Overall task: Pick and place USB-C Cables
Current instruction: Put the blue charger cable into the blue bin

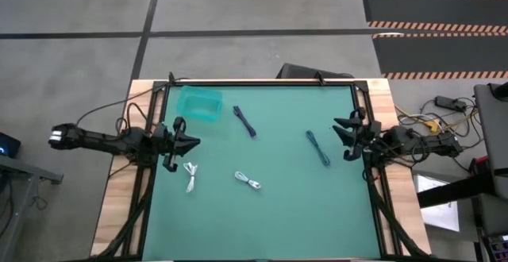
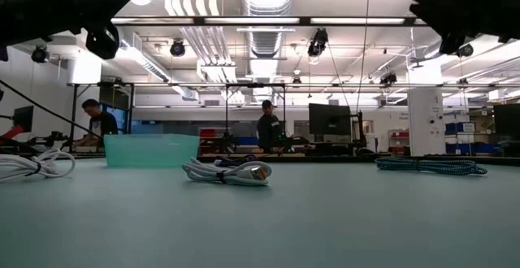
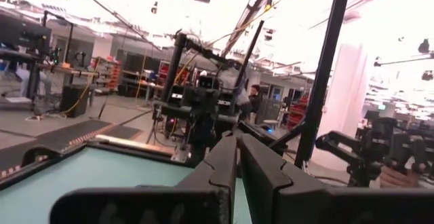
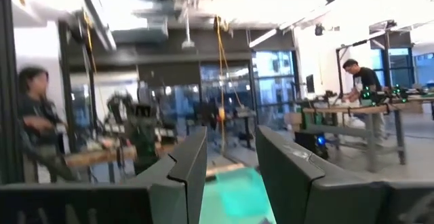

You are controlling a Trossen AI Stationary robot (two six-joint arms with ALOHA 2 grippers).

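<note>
Four cable bundles lie flat on the green mat. One white cable [image 1: 190, 176] [image 2: 32, 166] rests just on the near side of my left gripper [image 1: 197, 142] [image 3: 237, 159], which hovers shut above the mat's left side. A second white cable [image 1: 248, 181] [image 2: 227, 172] lies near the middle. A dark cable [image 1: 244, 121] lies toward the far edge. A dark blue braided cable [image 1: 318, 147] [image 2: 431, 166] lies beside my right gripper [image 1: 336, 129] [image 4: 230, 156], which hovers open over the mat's right side. The translucent teal tray [image 1: 200, 103] [image 2: 152, 149] stands at the far left.
Black frame rails [image 1: 262, 82] run along the mat's far, left and right edges. Open mat lies between the two arms and toward the near edge. People stand and sit at benches in the room beyond the table [image 2: 266, 126].
</note>
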